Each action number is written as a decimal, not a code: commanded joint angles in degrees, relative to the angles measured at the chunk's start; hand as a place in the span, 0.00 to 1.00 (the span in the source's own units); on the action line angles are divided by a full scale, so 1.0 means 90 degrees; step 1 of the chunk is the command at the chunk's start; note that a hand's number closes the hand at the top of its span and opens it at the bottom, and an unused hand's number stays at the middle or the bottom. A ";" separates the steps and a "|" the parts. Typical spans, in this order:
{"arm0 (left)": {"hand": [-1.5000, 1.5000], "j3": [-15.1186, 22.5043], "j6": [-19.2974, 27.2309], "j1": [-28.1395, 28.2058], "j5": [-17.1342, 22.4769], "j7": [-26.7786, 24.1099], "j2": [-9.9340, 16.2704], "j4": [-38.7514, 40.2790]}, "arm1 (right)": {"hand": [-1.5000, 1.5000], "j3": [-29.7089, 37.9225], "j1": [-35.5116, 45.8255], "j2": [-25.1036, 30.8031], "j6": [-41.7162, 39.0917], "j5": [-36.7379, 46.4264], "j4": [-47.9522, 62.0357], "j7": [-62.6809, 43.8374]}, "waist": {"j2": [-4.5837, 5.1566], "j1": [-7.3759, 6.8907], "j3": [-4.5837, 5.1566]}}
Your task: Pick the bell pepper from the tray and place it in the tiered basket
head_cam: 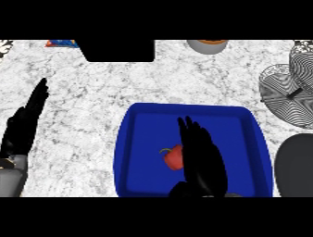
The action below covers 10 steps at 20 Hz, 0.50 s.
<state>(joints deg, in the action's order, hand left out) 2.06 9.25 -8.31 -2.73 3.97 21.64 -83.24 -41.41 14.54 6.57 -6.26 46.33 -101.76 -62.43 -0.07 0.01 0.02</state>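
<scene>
The bell pepper (173,158) lies in the blue tray (142,139), toward the tray's near side and a little left of its middle, red with a small green stem at its upper left. The right hand (202,162) is over the tray with its fingers straight and held together, pointing toward the far side, not curled round anything; its dark bulk covers the pepper's right part, so the pepper shows just to the left of the palm. Whether the hand touches the pepper or only hangs above it cannot be told from this view. The relation that matters for the next move is this: the pepper sits at the left flank of the right hand, close against it, so closing round it would call for a small shift to the left and a lowering, with the thumb and fingers brought to either side. The pepper looks roughly round, with no clear long axis to line up with. The left hand (24,122) rests open near the left edge, fingers straight and pointing far, well apart from the tray; the right hand is plainly the nearer one. The tiered basket (297,90), wire-built, stands at the far right of the counter, beyond the tray's right wall, so the carry would go right and away
</scene>
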 commanded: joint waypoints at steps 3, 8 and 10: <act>0.50 0.0160 0.0171 0.0164 -0.0353 0.0260 -0.0365 -0.0472 | 0.00 -0.0103 -0.0296 -0.0474 -0.0192 0.0559 0.0150 -0.0440 | -0.0002 -0.0011 -0.0002; 0.50 0.0228 0.0256 0.0434 -0.0560 0.0255 -0.0500 -0.0824 | 0.00 0.0157 -0.0488 -0.0552 -0.0139 0.0699 0.0438 -0.0159 | -0.0009 -0.0038 -0.0005; 0.50 -0.0189 -0.0201 -0.0068 -0.0322 0.0094 -0.0228 -0.0164 | 0.00 0.0201 -0.0490 -0.0714 -0.0101 0.0643 0.0799 -0.0027 | 0.0006 -0.0011 -0.0002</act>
<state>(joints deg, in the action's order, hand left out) 0.63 8.27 -8.40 -4.93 3.85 19.77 -83.53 -39.96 10.80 2.33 -7.44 51.47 -98.07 -60.14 -0.04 -0.03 0.01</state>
